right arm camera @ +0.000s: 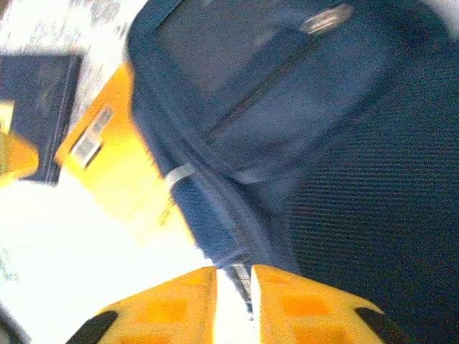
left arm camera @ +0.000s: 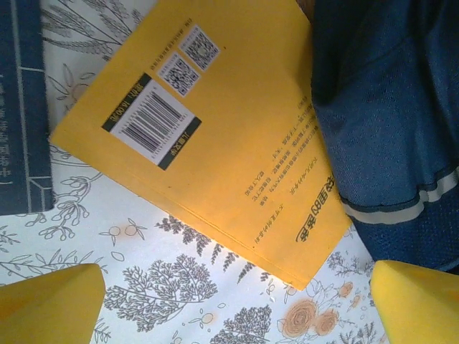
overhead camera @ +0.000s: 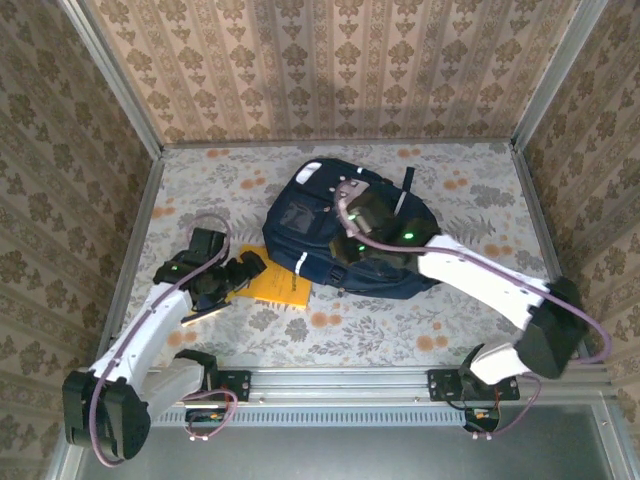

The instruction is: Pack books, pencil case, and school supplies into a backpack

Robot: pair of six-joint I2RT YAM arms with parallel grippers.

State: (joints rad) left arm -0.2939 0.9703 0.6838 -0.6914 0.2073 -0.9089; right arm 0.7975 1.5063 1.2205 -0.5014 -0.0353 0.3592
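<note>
Left wrist: left gripper [left arm camera: 233,308], jaws wide apart above yellow book [left arm camera: 215,143]. Right wrist: right gripper [right arm camera: 234,301], jaws nearly together at backpack [right arm camera: 344,179] edge.

Blurry frame. Backpack [right arm camera: 344,179] fills the top and right, zipper pocket at upper center. Yellow book [right arm camera: 118,165] at left center, its right edge under the backpack. Navy book [right arm camera: 39,100] at upper left. Right gripper [right arm camera: 233,276] at bottom center, yellow fingers [right arm camera: 172,304] nearly together, above the backpack's edge. Table [right arm camera: 64,251] overexposed at lower left.
</note>
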